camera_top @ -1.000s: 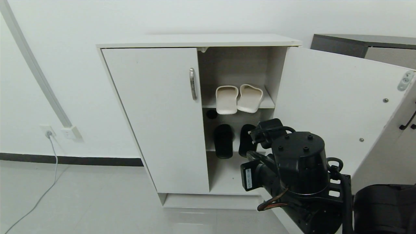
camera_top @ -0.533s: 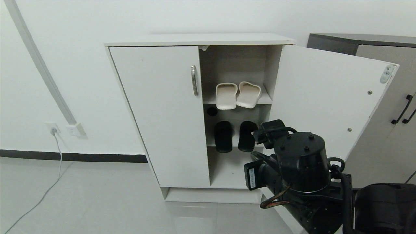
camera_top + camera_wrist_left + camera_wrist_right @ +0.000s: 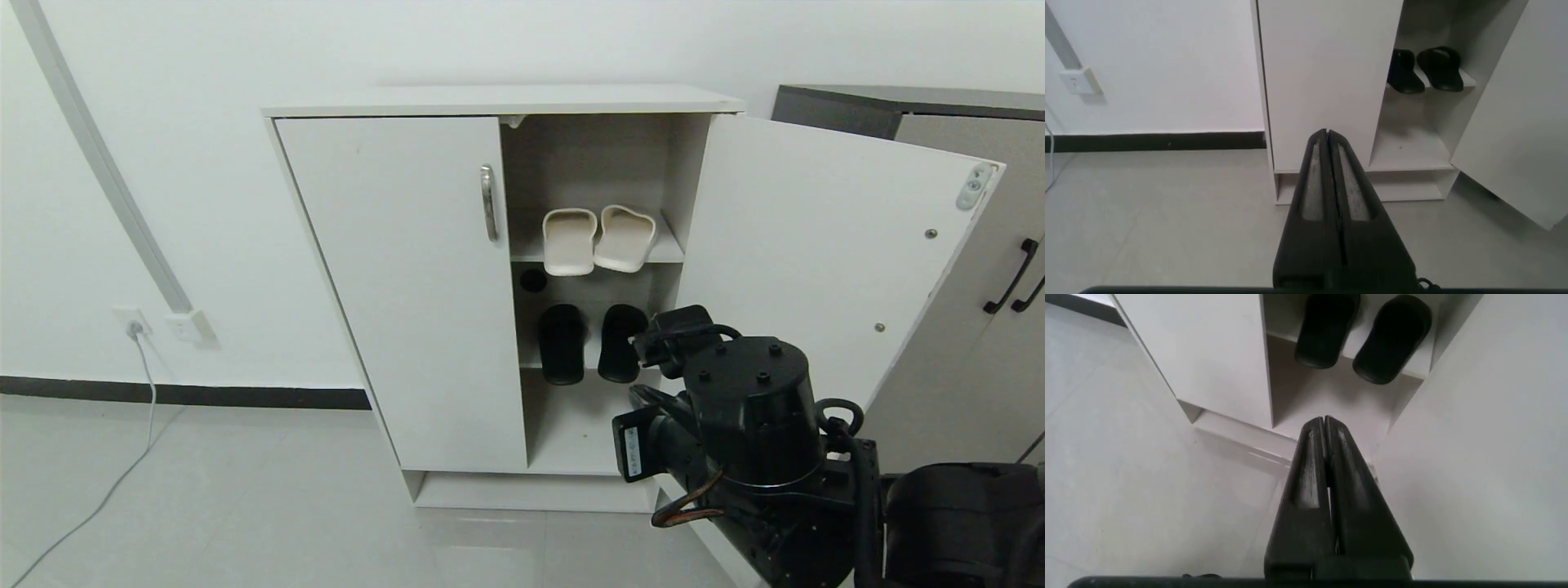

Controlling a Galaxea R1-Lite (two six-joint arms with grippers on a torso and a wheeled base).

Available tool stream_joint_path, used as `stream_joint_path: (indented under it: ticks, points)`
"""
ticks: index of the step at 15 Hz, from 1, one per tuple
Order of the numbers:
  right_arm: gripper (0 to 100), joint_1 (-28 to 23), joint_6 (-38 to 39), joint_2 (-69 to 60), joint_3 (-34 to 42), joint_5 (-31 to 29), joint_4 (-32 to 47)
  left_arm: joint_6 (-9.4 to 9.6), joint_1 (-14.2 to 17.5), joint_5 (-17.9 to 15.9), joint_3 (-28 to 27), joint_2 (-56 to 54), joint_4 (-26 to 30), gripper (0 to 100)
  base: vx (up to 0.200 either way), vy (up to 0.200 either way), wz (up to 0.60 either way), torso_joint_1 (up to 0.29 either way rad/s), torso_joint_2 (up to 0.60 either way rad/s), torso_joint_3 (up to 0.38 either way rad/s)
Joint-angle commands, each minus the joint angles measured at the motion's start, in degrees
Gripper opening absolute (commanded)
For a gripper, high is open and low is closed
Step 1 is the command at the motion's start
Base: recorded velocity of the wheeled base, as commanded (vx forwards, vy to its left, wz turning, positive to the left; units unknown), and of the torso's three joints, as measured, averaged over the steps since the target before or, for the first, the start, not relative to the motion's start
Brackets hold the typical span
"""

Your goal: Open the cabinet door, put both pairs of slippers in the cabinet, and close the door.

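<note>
While one door (image 3: 816, 245) stands open, two beige slippers (image 3: 570, 241), two black slippers (image 3: 562, 343) below.

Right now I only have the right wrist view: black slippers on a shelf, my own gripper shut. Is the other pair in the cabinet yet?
Observer: Yes. The white slippers sit side by side on the shelf above the black slippers.
Operator: Which door needs closing?
Observer: The right door stands swung wide; the left door is shut.
Operator: And my other arm?
Observer: The left gripper is shut on nothing, facing the left door.
</note>
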Motion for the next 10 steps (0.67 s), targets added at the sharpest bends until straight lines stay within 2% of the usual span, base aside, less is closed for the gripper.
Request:
stream_joint_path:
  ticks: [1,4,7,10]
  points:
    - [0,0.10,0.02,0.31,-0.01,0.04,-0.03,-0.01,0.00,0.01,0.00,0.07,0.00,0,0.000,0.000,0.00,0.000,0.00,0.000]
    - [0,0.01,0.02,0.40,0.08,-0.05,-0.03,-0.01,0.00,0.01,0.00,0.07,0.00,0,0.000,0.000,0.00,-0.001,-0.02,-0.015]
    - [0,0.01,-0.07,0.40,0.08,-0.05,-0.03,-0.01,0.00,0.01,0.00,0.07,0.00,0,0.000,0.000,0.00,0.006,-0.19,-0.308]
    - [0,0.10,-0.07,0.48,0.08,-0.05,-0.03,-0.01,0.00,0.01,0.00,0.07,0.00,0,0.000,0.000,0.00,0.048,-0.51,-0.365]
